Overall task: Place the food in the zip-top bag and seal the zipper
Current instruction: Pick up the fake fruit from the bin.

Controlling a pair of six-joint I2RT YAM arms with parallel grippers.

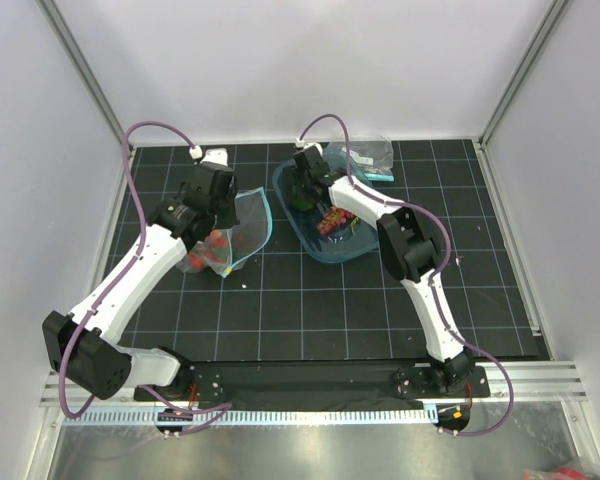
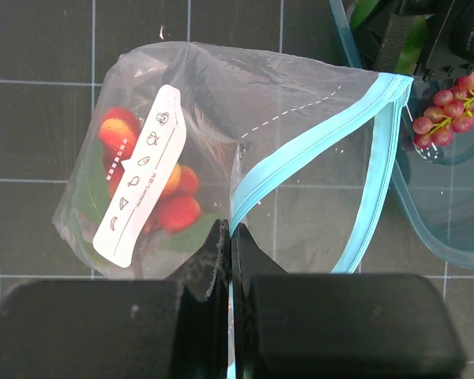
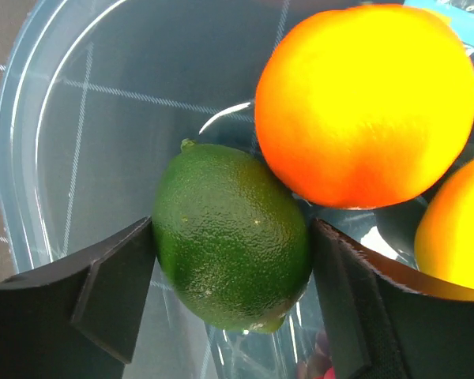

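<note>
The zip-top bag (image 2: 284, 110) hangs open from my left gripper, and it also shows in the top view (image 1: 242, 222). It has a white label, and several red lychees (image 2: 178, 212) are inside. My left gripper (image 2: 231, 230) is shut on the bag's mouth at the teal zipper (image 2: 300, 154). My right gripper (image 3: 233, 234) is inside the teal tub (image 3: 39, 158) with both fingers against the green lime (image 3: 229, 237). The orange (image 3: 367, 103) touches the lime. A yellow fruit (image 3: 458, 237) lies at the right. The purple grape bunch (image 2: 450, 110) lies in the tub.
The teal tub (image 1: 315, 250) stands right of the bag in the middle of the mat. A smaller clear bag with a teal strip (image 1: 375, 160) lies behind the tub. White walls and metal rails bound the black grid mat (image 1: 310, 300).
</note>
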